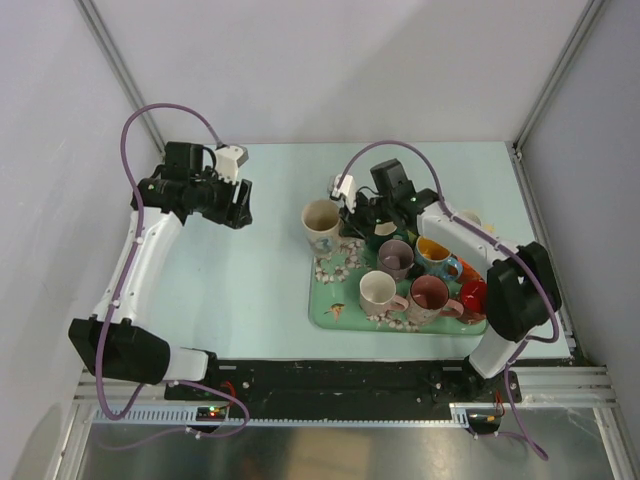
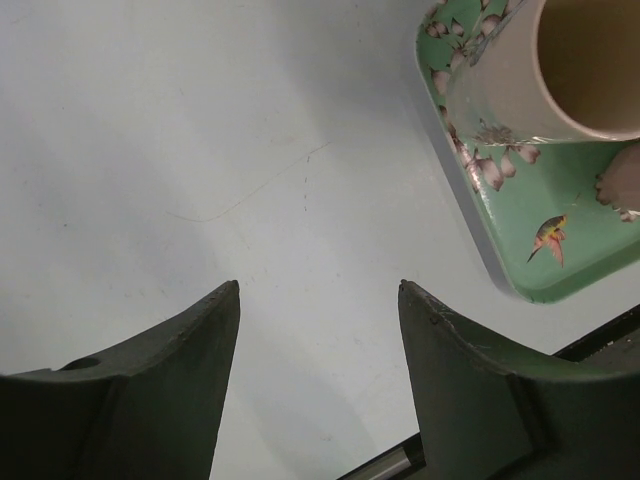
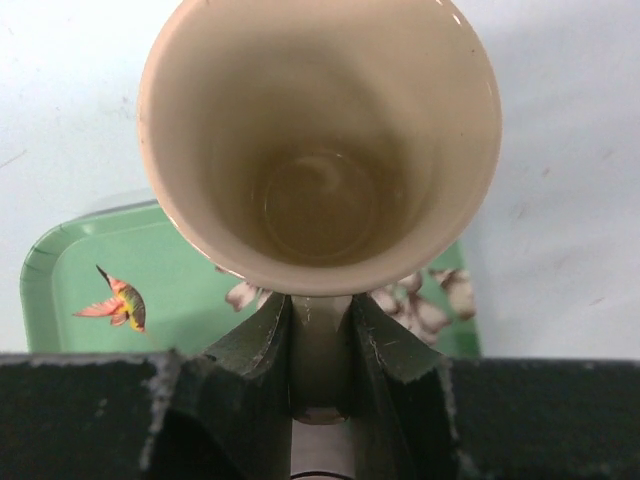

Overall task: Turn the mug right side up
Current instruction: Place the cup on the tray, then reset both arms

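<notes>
right claw (image 3: pixel 320 312): pinching handle (image 3: pixel 320 385), so mug (image 3: pixel 320 150) stands mouth-up over tray (image 3: pixel 60 270) far-left corner | left claw (image 2: pixel 318 290): wide, empty, clear left over counter (image 2: pixel 200 150)

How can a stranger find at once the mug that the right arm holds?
Look at the green flowered tray on the right half of the table. The mug is at the tray's far left corner, open end up, its handle between the jaws of the right gripper. It is cream and alone; the other mugs crowd together further right.
</notes>
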Action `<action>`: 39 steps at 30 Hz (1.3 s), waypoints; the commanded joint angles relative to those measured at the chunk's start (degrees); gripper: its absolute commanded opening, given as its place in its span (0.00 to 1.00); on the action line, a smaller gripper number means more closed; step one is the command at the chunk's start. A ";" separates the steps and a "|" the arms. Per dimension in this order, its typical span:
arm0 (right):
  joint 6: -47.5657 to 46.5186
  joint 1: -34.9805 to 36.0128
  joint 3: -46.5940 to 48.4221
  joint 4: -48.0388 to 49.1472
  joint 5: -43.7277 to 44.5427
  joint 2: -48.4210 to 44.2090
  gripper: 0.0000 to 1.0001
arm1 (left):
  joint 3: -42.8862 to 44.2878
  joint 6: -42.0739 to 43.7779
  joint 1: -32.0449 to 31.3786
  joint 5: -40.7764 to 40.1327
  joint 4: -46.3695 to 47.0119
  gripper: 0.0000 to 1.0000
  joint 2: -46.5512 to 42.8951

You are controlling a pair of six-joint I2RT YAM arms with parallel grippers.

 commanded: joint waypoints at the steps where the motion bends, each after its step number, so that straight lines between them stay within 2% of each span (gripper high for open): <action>1: 7.18 1.29 -2.40 9.92 4.73 -3.96 0.00 | 2.28 -1.49 0.49 1.43 0.20 0.69 0.17; 6: 11.56 1.83 -6.31 12.24 10.33 -4.71 0.00 | 1.96 -1.73 0.50 1.47 0.18 0.68 0.26; 13: 14.68 1.22 -10.33 13.20 12.03 -5.02 0.01 | 1.39 -1.77 0.42 1.61 0.47 0.69 0.39; 15: 14.70 1.26 -10.92 12.66 11.52 -4.96 0.12 | 1.22 -1.83 0.46 1.73 0.58 0.68 0.39; 18: 13.95 1.32 -11.15 10.90 10.40 -6.06 0.35 | 0.89 -1.89 0.45 1.63 0.67 0.69 0.17; 20: 13.38 1.16 -11.17 9.51 9.97 -7.83 0.47 | 0.48 -1.84 0.47 1.39 0.69 0.69 -0.33; 21: 13.36 0.95 -11.17 8.49 9.89 -9.13 0.54 | 0.28 -1.80 0.44 1.23 0.66 0.69 -0.60; 24: 13.93 0.38 -10.85 5.85 9.46 -13.14 0.67 | -0.27 -1.53 0.45 0.72 0.69 0.69 -1.22; 27: 15.25 0.18 -10.53 4.50 9.86 -18.28 0.91 | -0.46 -1.42 0.50 -0.04 0.67 0.70 -1.45; 28: 16.44 0.16 -10.06 4.27 10.31 -19.85 0.95 | -0.37 -1.55 0.54 -0.58 0.64 0.70 -1.38; 30: 17.65 0.03 -8.68 2.80 12.37 -21.94 0.98 | 0.23 -2.02 0.71 -2.20 0.73 0.73 -1.15; 32: 19.36 -0.09 -7.24 1.78 17.47 -23.30 0.99 | 1.50 -2.66 0.86 -4.34 0.71 0.92 -0.81; 33: 21.09 -0.15 -6.61 2.03 21.15 -23.67 0.99 | 2.42 -2.87 1.03 -5.10 0.71 0.96 -0.71; 39: 33.73 -3.21 4.59 -2.66 44.87 -20.62 1.00 | 8.28 -2.88 2.07 -9.53 2.64 1.00 -0.41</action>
